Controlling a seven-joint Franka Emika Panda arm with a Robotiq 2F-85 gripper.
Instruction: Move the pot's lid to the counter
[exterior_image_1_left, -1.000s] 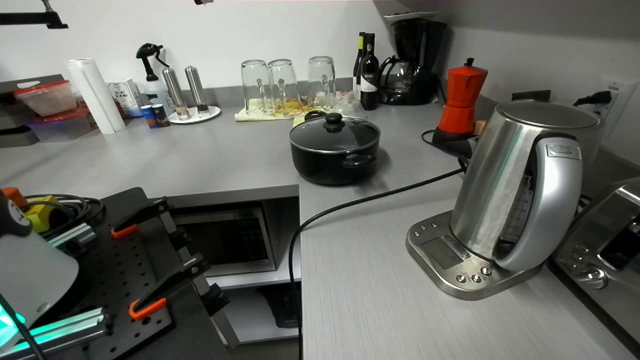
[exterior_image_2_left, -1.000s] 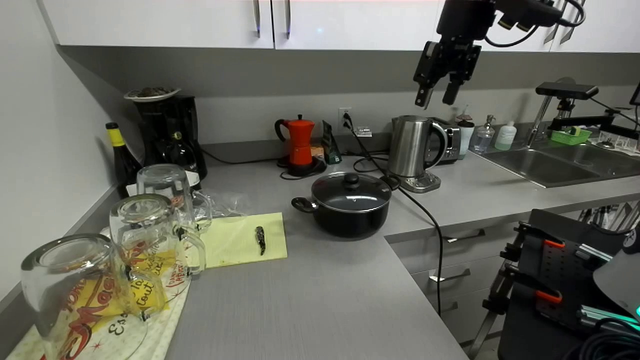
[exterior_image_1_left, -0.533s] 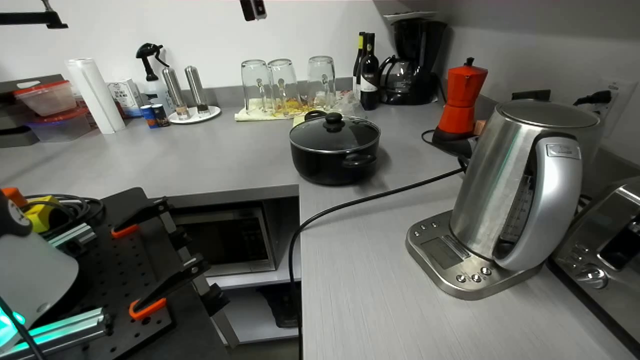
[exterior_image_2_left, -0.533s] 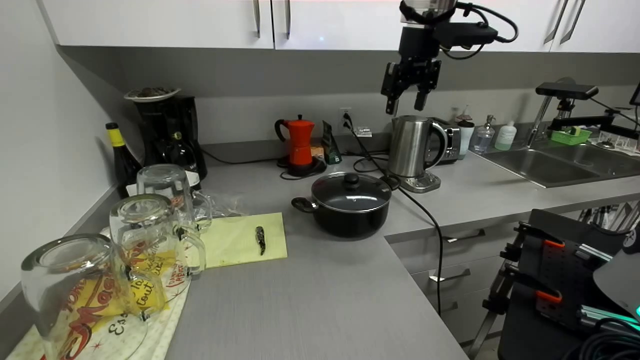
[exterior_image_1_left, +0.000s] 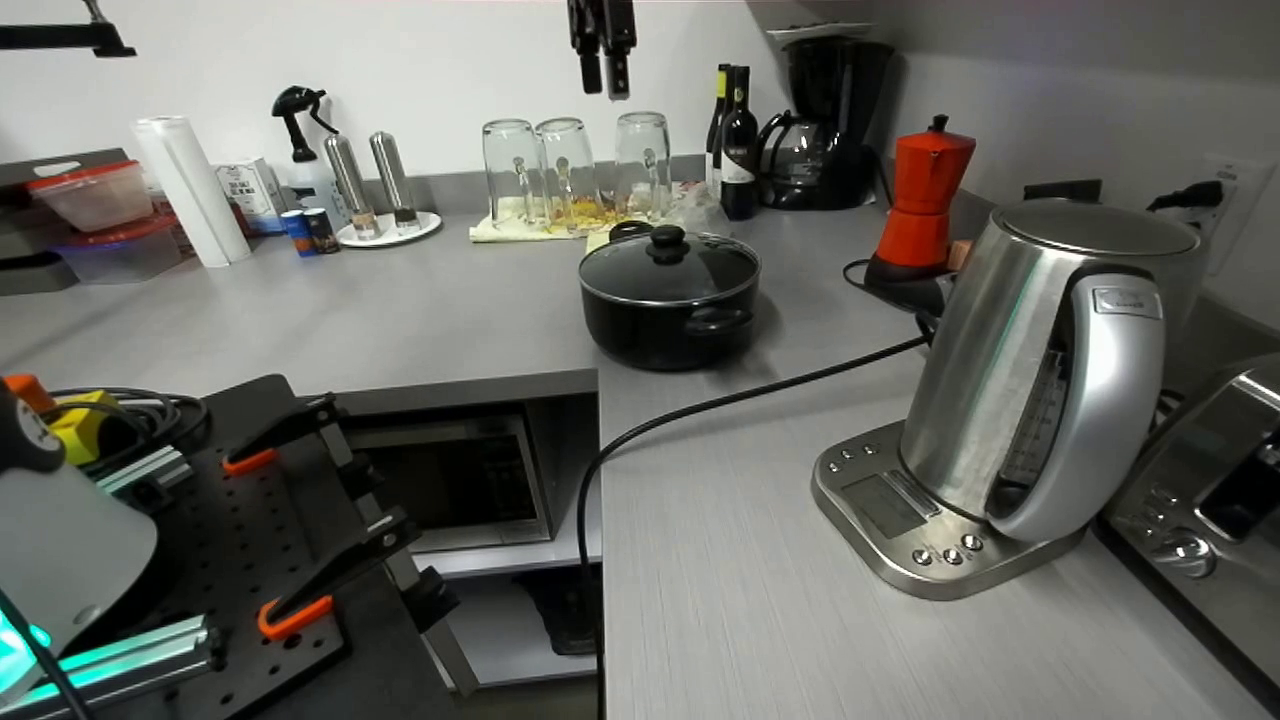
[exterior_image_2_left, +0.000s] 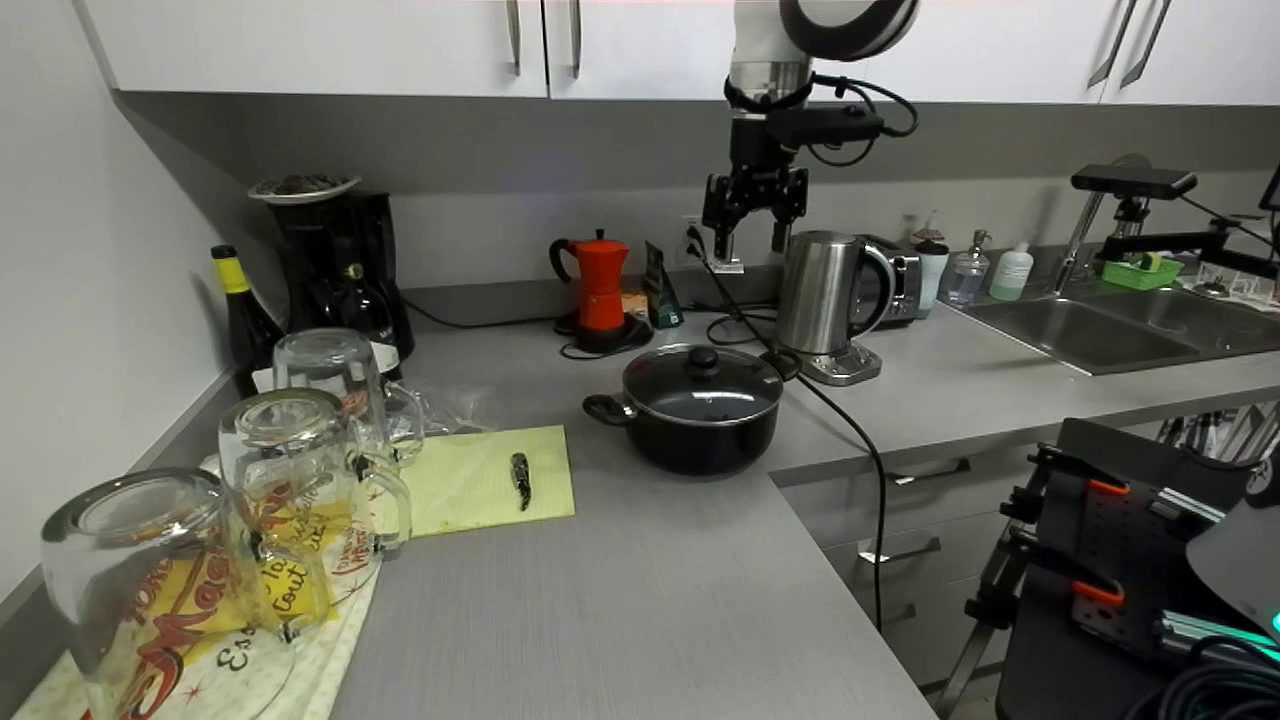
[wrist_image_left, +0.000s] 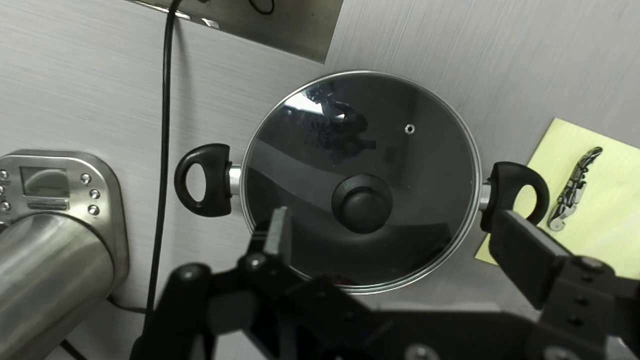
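"Above the pot (exterior_image_1_left: 650, 335), what is new?"

"The arm (exterior_image_2_left: 768, 85). In an exterior view it has swung, within the last second, from one side toward the pot, and come lower."

"And how do the jaws stand?"

"Wide apart, holding nothing, well clear of the lid (wrist_image_left: 430, 175)."

"Has the lid itself moved?"

"No. It sits on the pot, knob (wrist_image_left: 362, 205) upward, and the pot stands unchanged on the surface (exterior_image_2_left: 600, 600)."

"What does that mean for the task?"

"The approach looks well under way, the lifting not begun. In the wrist view the knob shows beyond the gap, so lowering onto it seems the next need. Whether the jaws line up exactly is hard to tell from this height; the rounded knob could slip if pinched too high."
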